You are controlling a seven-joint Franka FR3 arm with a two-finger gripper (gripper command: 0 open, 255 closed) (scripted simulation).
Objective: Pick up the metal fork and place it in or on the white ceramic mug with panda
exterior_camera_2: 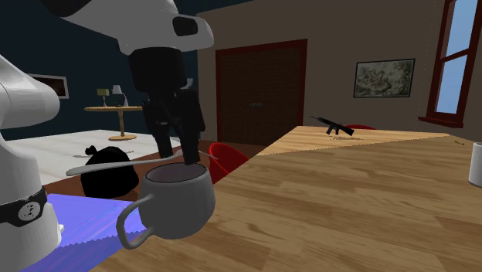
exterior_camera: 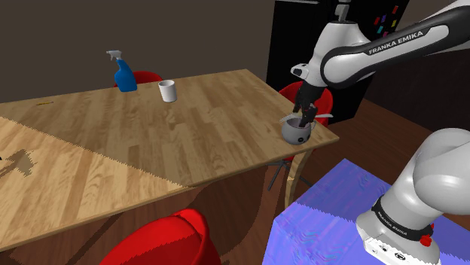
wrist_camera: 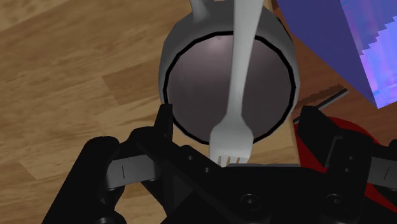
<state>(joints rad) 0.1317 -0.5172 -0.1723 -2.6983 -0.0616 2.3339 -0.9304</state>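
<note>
Tine tips of the fork (wrist_camera: 245, 57) hide behind the pincer (wrist_camera: 236, 114) body, and the handle is cut by the frame edge. The second exterior view shows it lying flat across the grey mug (exterior_camera_2: 181, 205) rim, at the counter (exterior_camera_2: 347, 201) edge. Pincer fingers stand wide, one either side, clear of the fork.
</note>
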